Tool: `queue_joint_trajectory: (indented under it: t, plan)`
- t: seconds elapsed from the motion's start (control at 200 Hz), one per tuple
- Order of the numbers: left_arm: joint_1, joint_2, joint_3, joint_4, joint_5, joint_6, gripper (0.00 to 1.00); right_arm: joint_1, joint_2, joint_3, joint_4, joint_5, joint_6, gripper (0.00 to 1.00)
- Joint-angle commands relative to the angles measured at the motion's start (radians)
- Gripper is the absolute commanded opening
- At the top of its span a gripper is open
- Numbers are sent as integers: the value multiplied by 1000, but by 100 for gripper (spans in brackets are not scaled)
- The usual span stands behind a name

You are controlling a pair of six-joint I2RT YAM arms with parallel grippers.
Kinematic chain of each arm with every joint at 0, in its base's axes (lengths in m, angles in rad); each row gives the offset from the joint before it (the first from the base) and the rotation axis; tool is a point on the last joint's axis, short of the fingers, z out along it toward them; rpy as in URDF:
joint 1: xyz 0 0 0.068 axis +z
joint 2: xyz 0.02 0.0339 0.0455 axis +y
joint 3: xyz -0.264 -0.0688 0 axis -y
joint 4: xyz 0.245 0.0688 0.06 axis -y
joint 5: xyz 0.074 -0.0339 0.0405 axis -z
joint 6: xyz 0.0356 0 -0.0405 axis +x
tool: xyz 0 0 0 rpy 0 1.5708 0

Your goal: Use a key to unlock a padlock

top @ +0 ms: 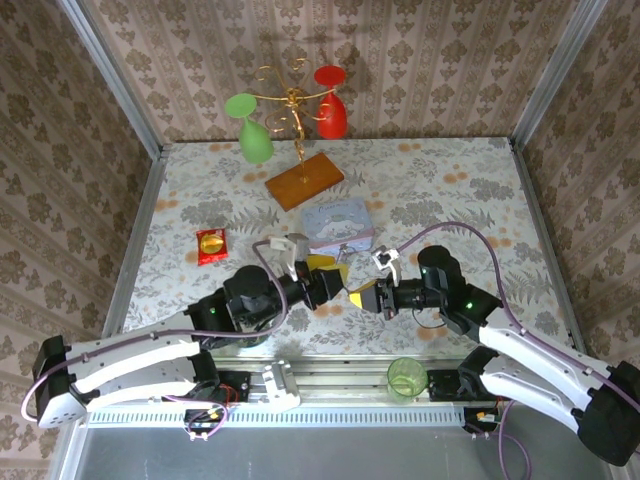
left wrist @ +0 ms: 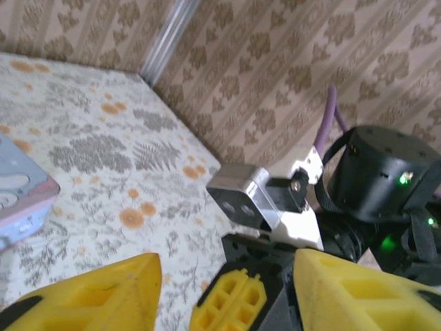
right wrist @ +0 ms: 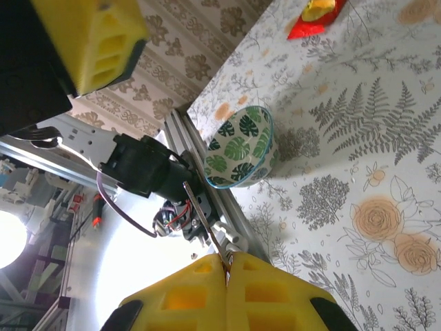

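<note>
The key point(right wrist: 204, 222) is one slim grey metal sliver. It stands out from between the yellow pads of the right gripper point(right wrist: 227, 274), whose jaws are pressed together on its lower end, while its free end points towards the near edge of the surface point(right wrist: 358, 158). From above, that right gripper point(top: 362, 297) sits just in front of the middle of the surface, nose to nose with the left gripper point(top: 332, 270).

In the left wrist view, the left gripper point(left wrist: 222, 276) has its jaws spread wide. The only thing between its two yellow fingers point(left wrist: 96, 296) is the closed gripper of the other arm.

One pale blue tin point(top: 340, 225) lies just beyond the two grippers. One red-and-yellow snack packet point(top: 212, 245) lies to the tin's left, apart from it; its print is too small to read. One bowl point(right wrist: 241, 148) with a green leaf pattern stands near the front edge, seen from the right wrist.

At the back, one gold wire stand point(top: 293, 100) on a wooden base point(top: 305, 180) carries two glasses, one green glass point(top: 255, 140) and one red glass point(top: 332, 115). One green cup point(top: 405, 378) stands at the near rail, between the arm bases.
</note>
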Motion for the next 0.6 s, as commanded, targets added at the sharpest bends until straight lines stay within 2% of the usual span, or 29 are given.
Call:
queue_joint_trajectory:
  t: [0.0,0.06,0.165,0.27,0.595]
  plan:
    - [4,29,25,-141,104,78,44,6,16,46,-17,-31,-19,0]
    - [4,38,25,-144,99,79,40,6,21,47,-1,-32,-13,0]
    - [5,38,5,-128,85,66,38,6,21,43,21,-35,0,0]
    - [5,36,-36,-40,102,37,28,6,26,46,19,-39,2,0]
    - [21,49,-60,-7,125,23,25,6,24,34,55,-51,20,0]
